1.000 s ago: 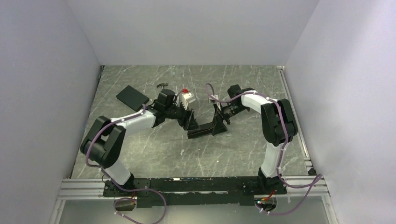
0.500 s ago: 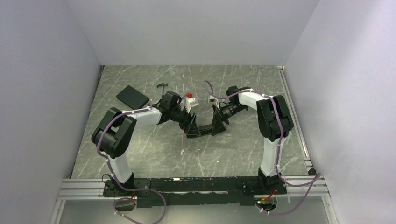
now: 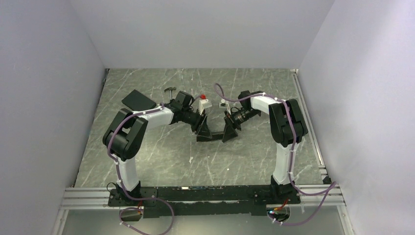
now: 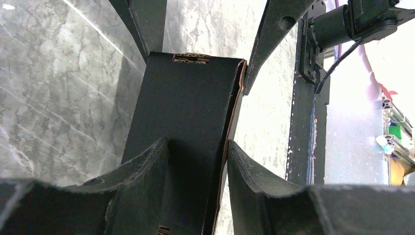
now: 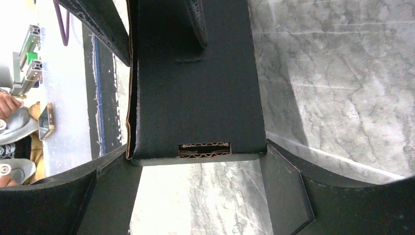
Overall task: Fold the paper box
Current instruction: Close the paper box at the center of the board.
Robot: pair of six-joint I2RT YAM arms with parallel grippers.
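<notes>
Around: a flat black slab (image 3: 138, 101) at the far left of the marbled worktop (image 3: 161, 156) and a small dark hammer (image 3: 170, 89) just beyond it, both well apart from the paper box (image 3: 214, 135). Plain grey walls (image 3: 49, 73) on three sides. Crowding the box from either end, the two arms' wrists.

Left claw (image 3: 200, 125) half spread astride the near long side wall: outer finger (image 4: 254, 176) touching the wall's brown cut edge, inner finger (image 4: 142, 171) over the floor panel and apart from the wall, so no pinch. Right claw (image 3: 230, 126) spread wide around the opposite end, a long side of the box at each fingertip; pressing or merely touching, cannot tell.

Box ends masked by the claws in the top view. Nearest part of the panel cut off beneath the fingers in the left wrist view.

Box at mid-worktop between the claws, floor panel flat, long axis running left to right, one end toward each claw, no end flaps raised.
</notes>
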